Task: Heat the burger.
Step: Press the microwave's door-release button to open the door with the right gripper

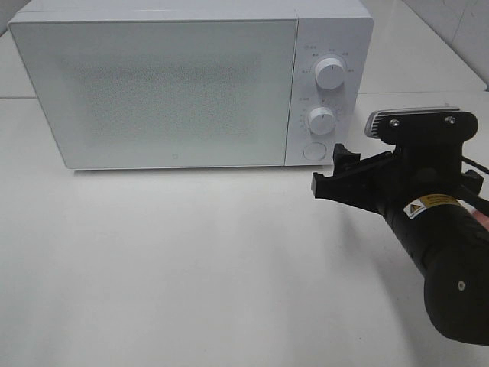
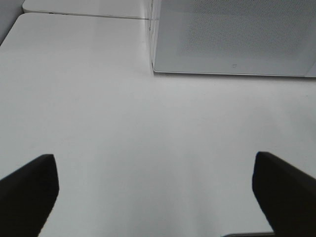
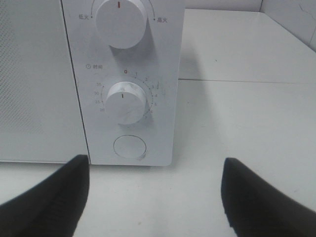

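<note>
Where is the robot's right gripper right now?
In the high view, the right gripper sits on the right, open and empty, just in front of the control panel of the microwave, nearest the round button under the lower knob.

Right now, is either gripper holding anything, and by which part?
Nothing is held. The left gripper is open over the table; the right gripper is open and empty, facing the microwave.

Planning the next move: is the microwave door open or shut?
Shut: the microwave door sits flush with the control panel, interior hidden.
</note>
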